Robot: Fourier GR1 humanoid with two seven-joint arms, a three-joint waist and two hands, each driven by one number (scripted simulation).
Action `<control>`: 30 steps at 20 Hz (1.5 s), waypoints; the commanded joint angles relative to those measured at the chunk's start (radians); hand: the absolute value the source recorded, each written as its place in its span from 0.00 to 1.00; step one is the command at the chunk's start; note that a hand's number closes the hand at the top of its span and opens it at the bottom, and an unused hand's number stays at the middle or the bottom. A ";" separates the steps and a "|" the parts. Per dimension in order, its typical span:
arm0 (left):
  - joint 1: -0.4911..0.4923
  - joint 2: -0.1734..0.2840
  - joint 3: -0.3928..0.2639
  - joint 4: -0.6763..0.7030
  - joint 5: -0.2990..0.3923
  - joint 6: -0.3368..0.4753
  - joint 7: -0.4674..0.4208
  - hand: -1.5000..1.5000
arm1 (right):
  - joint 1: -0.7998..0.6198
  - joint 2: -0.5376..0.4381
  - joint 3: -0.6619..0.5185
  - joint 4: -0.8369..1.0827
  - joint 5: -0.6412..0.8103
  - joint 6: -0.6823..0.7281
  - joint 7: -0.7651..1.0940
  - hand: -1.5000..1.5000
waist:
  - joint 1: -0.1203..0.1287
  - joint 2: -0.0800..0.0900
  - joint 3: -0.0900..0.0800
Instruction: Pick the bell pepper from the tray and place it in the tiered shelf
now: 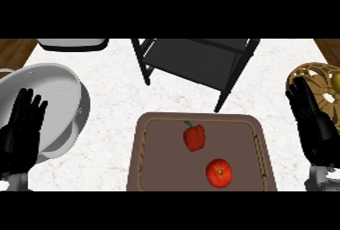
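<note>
While both hands rest open at the view's edges, I note the red bell pepper [194, 138] lying in the brown tray [147, 152], beside a tomato [219, 173]. My left hand [20, 134] shows fingers straight, over a grey bowl [63, 90]; my right hand [315, 126] likewise, near a wicker basket [319, 74]. A black tiered shelf [196, 58] stands beyond the tray on the white worktop [113, 148].

A red bell pepper with a green stem [194, 137] and a red-orange round tomato [219, 173] lie on a brown rectangular tray [147, 152]; the white counter [116, 148] is faintly veined, the tiered metal shelf [199, 60] black.
</note>
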 commanded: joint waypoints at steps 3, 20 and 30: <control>0.023 0.014 -0.048 0.134 -0.025 -0.053 0.078 0.50 | 0.017 -0.033 -0.004 -0.095 0.110 -0.045 -0.046 1.00 | -0.023 0.003 -0.007; -0.026 0.010 -0.121 0.298 -0.042 -0.169 0.233 0.50 | 0.159 -0.179 0.089 -0.218 0.209 0.146 0.147 0.00 | -0.016 0.000 -0.008; -0.069 -0.017 -0.110 0.316 -0.071 -0.160 0.241 0.50 | -0.077 -0.156 0.301 -0.454 0.345 0.205 0.793 0.00 | 0.005 0.003 -0.010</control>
